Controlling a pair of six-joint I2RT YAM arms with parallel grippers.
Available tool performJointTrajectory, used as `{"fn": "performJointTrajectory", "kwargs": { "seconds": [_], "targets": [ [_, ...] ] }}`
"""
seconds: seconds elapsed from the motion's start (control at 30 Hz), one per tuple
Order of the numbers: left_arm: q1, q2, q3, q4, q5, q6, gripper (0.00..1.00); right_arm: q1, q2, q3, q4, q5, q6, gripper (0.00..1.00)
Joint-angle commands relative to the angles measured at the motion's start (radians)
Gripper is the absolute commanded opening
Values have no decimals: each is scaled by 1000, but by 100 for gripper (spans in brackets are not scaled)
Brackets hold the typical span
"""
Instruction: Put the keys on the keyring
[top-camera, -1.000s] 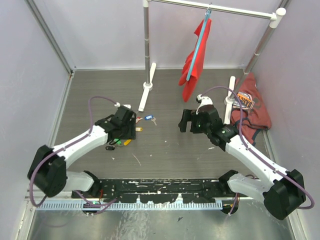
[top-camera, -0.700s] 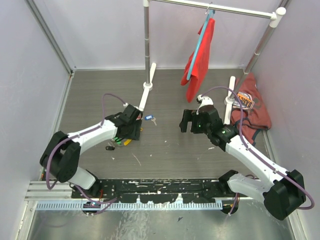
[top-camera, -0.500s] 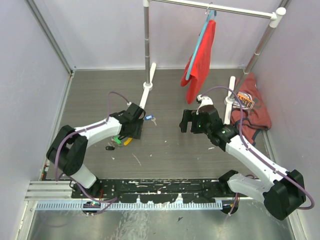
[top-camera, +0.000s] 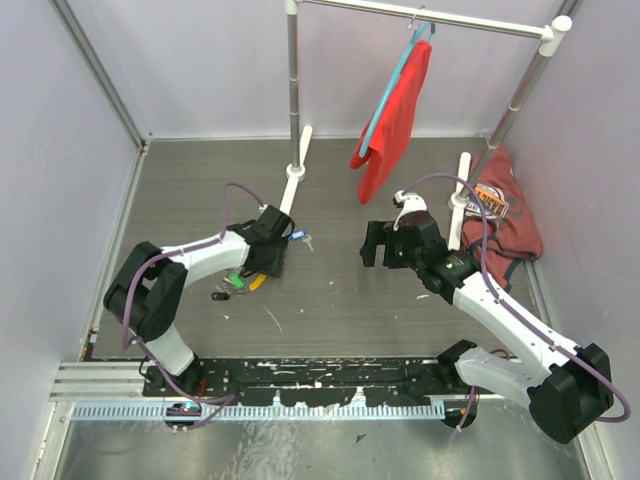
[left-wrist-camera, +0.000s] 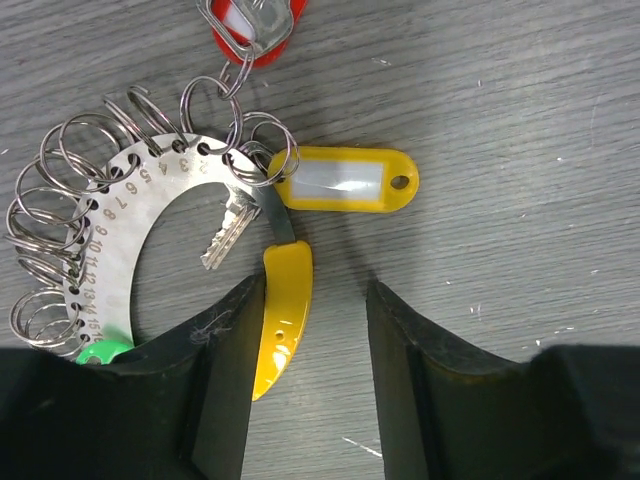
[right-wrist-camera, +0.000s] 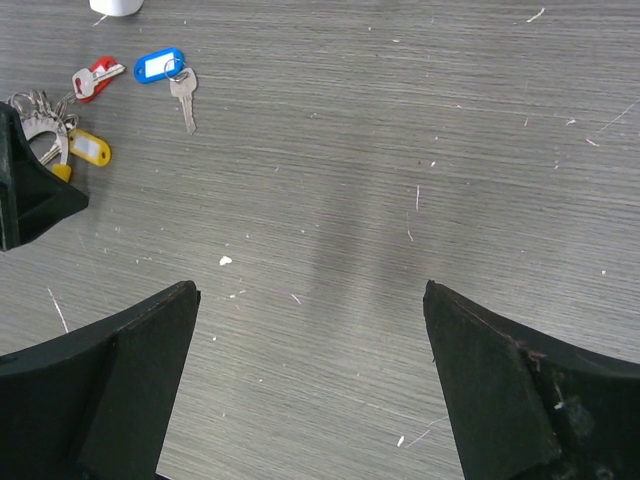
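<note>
The keyring (left-wrist-camera: 120, 200) is a numbered grey metal crescent with several split rings and a curved yellow-orange section (left-wrist-camera: 285, 310). A yellow tag (left-wrist-camera: 340, 182) with a silver key (left-wrist-camera: 228, 235), a red tag (left-wrist-camera: 265, 50) and a green bit (left-wrist-camera: 100, 352) hang on it. My left gripper (left-wrist-camera: 312, 290) is open low over the floor; the yellow-orange section lies between its jaws, beside the left one. In the top view the left gripper (top-camera: 270, 255) covers part of the keyring (top-camera: 240, 283). A loose blue-tag key (right-wrist-camera: 160, 67) and a red key (right-wrist-camera: 90, 80) lie beyond. My right gripper (right-wrist-camera: 310, 300) is open and empty.
A clothes rack stands at the back with a red garment (top-camera: 390, 120) on a light-blue hanger. Its white feet (top-camera: 292, 185) reach close to the keys. A rust-coloured shirt (top-camera: 505, 210) lies at the right. Grey walls close in the floor on three sides.
My left gripper has moved right and down, onto the keyring's right end. The red garment has swung on its hanger. The right arm has not moved.
</note>
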Motion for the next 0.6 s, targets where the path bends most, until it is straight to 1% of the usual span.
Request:
{"fn": "performJointTrajectory", "kwargs": {
  "seconds": [0.0, 0.1, 0.17, 0.4, 0.47, 0.57],
  "targets": [
    [23, 20, -9, 30, 41, -5, 50, 5, -30, 49, 6, -4, -19, 100],
    [29, 20, -24, 41, 73, -4, 48, 5, -30, 53, 4, -5, -19, 100],
    [29, 18, -32, 43, 85, -3, 45, 5, -30, 55, 3, -8, -19, 100],
    [28, -27, -66, 52, 150, -5, 23, 5, -26, 49, 16, -15, -9, 100],
    [26, -54, -71, 55, 171, -6, 19, 5, -27, 46, 19, -15, -4, 100],
    [8, -106, -67, 46, 181, -4, 18, 5, -27, 39, 25, -13, -3, 100]
  ]
}}
